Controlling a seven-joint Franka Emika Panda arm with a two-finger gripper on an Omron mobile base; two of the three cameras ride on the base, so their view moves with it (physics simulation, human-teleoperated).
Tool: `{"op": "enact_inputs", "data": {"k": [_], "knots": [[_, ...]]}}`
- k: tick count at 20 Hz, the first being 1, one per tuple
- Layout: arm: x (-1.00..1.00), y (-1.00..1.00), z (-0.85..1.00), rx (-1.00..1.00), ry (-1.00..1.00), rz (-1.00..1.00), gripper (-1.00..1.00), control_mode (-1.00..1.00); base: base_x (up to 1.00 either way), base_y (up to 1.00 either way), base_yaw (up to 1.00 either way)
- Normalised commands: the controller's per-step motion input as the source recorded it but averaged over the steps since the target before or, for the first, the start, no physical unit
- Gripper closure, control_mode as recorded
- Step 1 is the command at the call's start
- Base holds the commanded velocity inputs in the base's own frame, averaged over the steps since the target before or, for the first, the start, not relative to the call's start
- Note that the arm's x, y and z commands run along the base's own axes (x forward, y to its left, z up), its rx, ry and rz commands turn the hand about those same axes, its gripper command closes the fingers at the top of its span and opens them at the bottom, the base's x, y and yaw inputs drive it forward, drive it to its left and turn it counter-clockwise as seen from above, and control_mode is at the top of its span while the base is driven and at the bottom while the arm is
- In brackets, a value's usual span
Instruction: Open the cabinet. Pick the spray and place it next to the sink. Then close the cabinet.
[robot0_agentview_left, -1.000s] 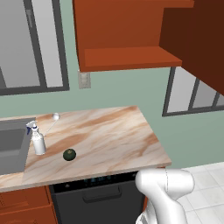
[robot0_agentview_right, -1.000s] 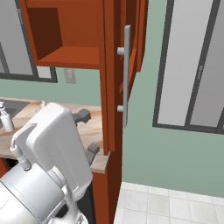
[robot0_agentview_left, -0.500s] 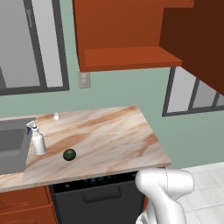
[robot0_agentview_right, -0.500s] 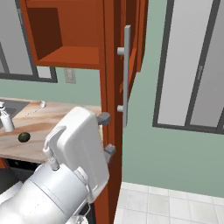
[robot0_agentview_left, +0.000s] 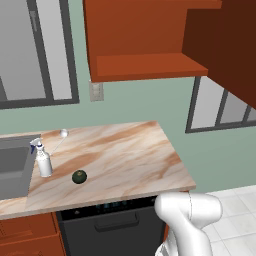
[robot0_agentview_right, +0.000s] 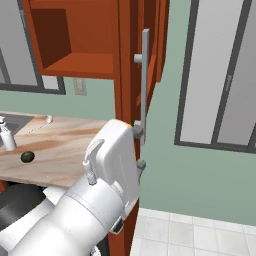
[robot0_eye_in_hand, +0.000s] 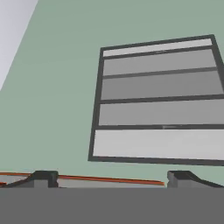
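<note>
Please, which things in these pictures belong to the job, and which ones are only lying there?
For the job: cabinet, standing open; spray, on the counter beside the sink; open tool.

Only lying about: dark green ball, small white knob.

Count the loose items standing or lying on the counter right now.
3. The spray stands at the counter's left end beside the sink; a dark green ball lies just right of it; a small white object sits near the back wall.

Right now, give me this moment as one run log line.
cabinet: open | spray: upright on counter beside sink | gripper: open, empty, by door edge | left: close cabinet
</note>
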Motion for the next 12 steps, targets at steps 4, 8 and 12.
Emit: {"op": "enact_inputs", "data": {"k": [4,8,12], "knots": [[0.26,-0.19,-0.10,0.00,0.00,0.04,-1.00,-1.00,0.00,0.00,0.00],[0.33,-0.15,-0.14,-0.01,0.00,0.06,-1.00,-1.00,0.00,0.00,0.00],[0.32,-0.16,-0.13,-0.02,0.00,0.08,-1.00,-1.00,0.00,0.00,0.00]]}}
